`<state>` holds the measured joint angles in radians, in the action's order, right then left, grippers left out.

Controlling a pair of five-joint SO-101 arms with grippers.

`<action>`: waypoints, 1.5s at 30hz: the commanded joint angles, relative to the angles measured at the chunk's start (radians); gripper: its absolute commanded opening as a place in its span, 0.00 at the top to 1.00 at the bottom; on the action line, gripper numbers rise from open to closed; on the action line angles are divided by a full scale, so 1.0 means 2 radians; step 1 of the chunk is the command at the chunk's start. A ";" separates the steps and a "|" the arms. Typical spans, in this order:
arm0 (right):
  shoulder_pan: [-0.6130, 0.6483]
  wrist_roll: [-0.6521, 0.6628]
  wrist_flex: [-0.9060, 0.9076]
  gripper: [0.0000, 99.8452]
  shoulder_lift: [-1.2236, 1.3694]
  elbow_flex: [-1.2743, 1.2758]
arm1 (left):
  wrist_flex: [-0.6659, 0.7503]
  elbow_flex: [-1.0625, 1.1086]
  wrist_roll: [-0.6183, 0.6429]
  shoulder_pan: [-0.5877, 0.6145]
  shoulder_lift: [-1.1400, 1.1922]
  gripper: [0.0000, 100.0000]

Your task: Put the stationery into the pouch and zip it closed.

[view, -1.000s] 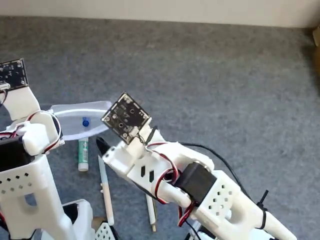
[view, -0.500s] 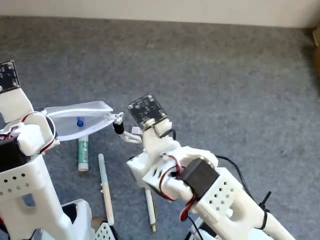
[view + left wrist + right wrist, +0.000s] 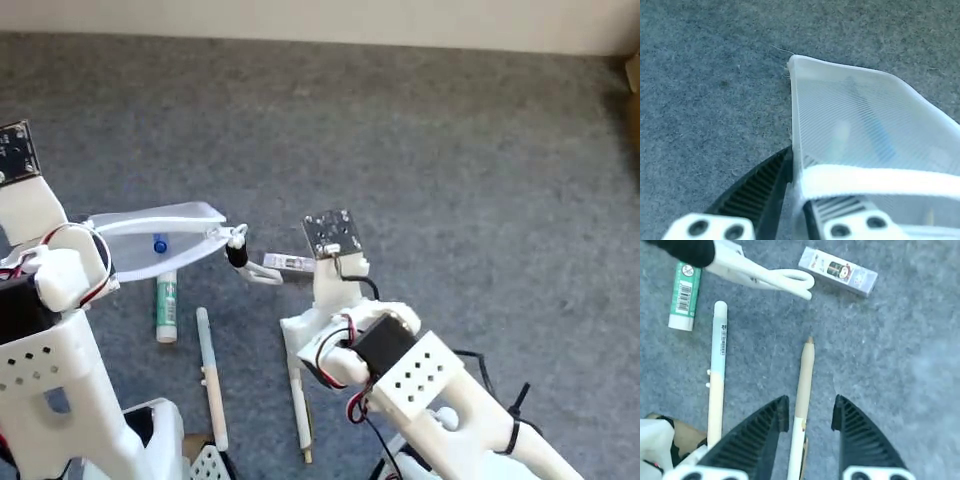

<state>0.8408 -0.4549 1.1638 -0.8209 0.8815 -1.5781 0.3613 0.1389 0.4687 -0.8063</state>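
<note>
I record a grey, short-pile carpeted surface (image 3: 470, 150) lying flat below my position. A pale cream band (image 3: 320, 18) borders its far edge. A brown, wood-toned object (image 3: 634, 95) is cut off at the high view's right edge; its nature is undetermined.

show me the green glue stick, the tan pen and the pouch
green glue stick (image 3: 682, 297), right wrist view, on the middle of its labelled barrel
tan pen (image 3: 806, 372), right wrist view, on its shaft just behind the tip
pouch (image 3: 865, 125), left wrist view, on its translucent side wall
</note>
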 commanded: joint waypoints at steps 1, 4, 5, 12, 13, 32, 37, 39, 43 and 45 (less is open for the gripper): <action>0.007 -0.005 -0.038 0.87 -0.006 0.006 | 0.011 -0.002 0.003 0.006 0.001 0.99; 0.008 -0.006 -0.063 0.87 0.043 0.013 | 0.011 -0.001 0.003 0.006 0.001 0.99; 0.007 -0.008 -0.071 0.87 0.064 0.013 | 0.011 -0.001 0.003 0.006 0.001 0.99; 0.009 -0.034 -0.102 0.87 0.200 -0.020 | 0.012 0.006 0.003 0.006 0.001 0.99; 0.009 -0.034 -0.102 0.87 0.212 -0.028 | 0.012 0.007 0.002 0.006 0.001 0.99; 0.033 -0.034 -0.155 0.87 0.342 -0.077 | 0.012 0.007 0.002 0.006 0.001 0.99; 0.033 -0.034 -0.175 0.89 0.376 -0.077 | 0.012 0.007 0.002 0.006 0.001 0.99; 0.033 -0.031 -0.175 0.95 0.380 -0.077 | 0.012 0.007 0.002 0.006 0.001 0.99; 0.033 -0.031 -0.175 0.99 0.369 -0.074 | 0.012 0.007 0.002 0.006 0.001 0.99; 0.033 -0.031 -0.175 0.99 0.356 -0.074 | 0.012 0.007 0.002 0.006 0.001 0.99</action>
<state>0.8899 -0.5117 0.8477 -0.0752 0.7679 -1.5781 0.3874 0.1389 0.4687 -0.8063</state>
